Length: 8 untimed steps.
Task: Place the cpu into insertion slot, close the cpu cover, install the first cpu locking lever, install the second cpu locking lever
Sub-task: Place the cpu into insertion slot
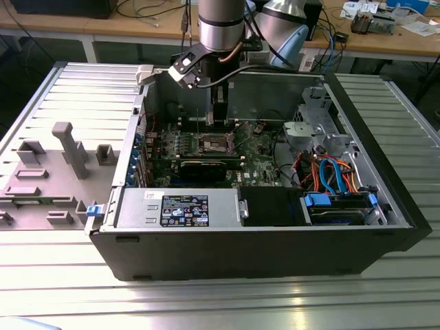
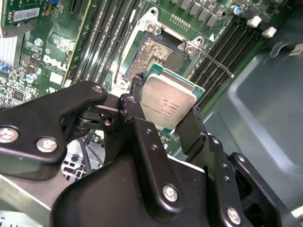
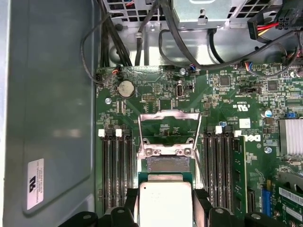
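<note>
My fingers (image 2: 189,130) clamp cpu (image 2: 168,101) by opposite edges, just short of bare insertion slot (image 2: 158,54); cpu cover (image 3: 168,115) flipped open. Judge chip light, stiff, fragile underneath: edge hold only.

The cpu (image 2: 168,101), a flat square chip with a silvery-grey top and green edging, is clamped by two opposite edges between the jaws, just short of the insertion slot (image 2: 156,56) and not seated. The slot's grey contact field lies bare. On the slot's far side, the cpu cover (image 3: 168,113) stands swung open.
</note>
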Each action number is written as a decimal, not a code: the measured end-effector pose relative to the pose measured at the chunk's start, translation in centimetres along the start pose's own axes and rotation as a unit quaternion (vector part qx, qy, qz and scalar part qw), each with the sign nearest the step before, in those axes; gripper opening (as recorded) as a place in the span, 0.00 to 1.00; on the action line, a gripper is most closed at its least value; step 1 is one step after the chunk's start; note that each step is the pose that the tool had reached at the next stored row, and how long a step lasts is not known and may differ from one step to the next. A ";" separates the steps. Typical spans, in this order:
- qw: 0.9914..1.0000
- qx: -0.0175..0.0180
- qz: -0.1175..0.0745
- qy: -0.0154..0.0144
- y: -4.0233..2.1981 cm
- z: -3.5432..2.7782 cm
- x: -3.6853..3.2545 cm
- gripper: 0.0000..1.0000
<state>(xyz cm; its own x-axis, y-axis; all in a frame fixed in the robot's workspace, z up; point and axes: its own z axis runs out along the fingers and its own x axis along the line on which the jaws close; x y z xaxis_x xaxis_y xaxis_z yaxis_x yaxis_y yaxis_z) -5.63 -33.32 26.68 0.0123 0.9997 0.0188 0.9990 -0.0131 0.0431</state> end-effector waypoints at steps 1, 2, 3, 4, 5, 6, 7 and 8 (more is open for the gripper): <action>1.000 0.000 0.000 0.000 -0.01 0.15 0.01 0.54; 1.000 0.000 -0.002 0.000 -0.02 0.39 0.02 0.54; 1.000 0.000 -0.005 0.000 -0.03 0.65 0.02 0.54; 1.000 0.000 -0.007 0.000 -0.04 0.77 0.02 0.54; 1.000 0.000 -0.010 0.000 -0.05 0.91 0.01 0.54; 1.000 0.000 -0.013 0.000 -0.06 1.08 0.01 0.54; 1.000 0.000 -0.015 0.000 -0.06 1.21 0.01 0.54; 1.000 0.000 -0.017 0.000 -0.07 1.37 0.00 0.54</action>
<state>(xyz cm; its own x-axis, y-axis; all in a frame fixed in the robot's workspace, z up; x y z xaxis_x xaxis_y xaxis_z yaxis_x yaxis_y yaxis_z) -5.64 -33.29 25.30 -0.0209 0.9996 0.0178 0.9989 0.0201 0.0431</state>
